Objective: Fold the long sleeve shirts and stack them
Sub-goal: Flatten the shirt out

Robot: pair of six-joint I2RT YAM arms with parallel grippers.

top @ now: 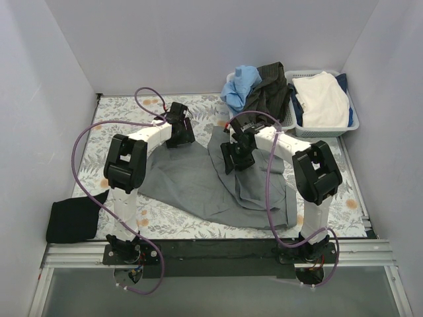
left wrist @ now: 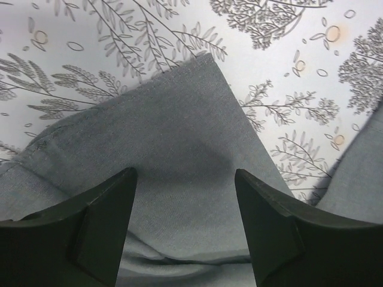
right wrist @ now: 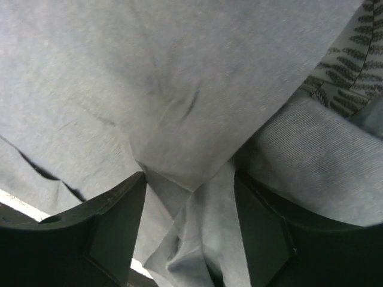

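Observation:
The mid-grey long sleeve shirt (top: 205,181) lies spread and partly folded over the middle of the table. My left gripper (top: 180,135) hovers over its far left corner. In the left wrist view that gripper (left wrist: 185,203) is open, with flat grey cloth (left wrist: 179,137) below the fingers and nothing pinched. My right gripper (top: 235,157) is low over the shirt's upper middle. In the right wrist view it (right wrist: 190,209) stands open astride a bunched fold of the grey cloth (right wrist: 179,72). The black shirt (top: 73,219) lies folded at the table's near left edge.
A white lattice basket (top: 353,125) holding white cloth (top: 320,99) stands at the back right. Beside it lie a blue garment (top: 241,84) and a dark one (top: 271,89). A leaf-patterned cover (top: 125,115) lies on the table, and grey walls close in on three sides.

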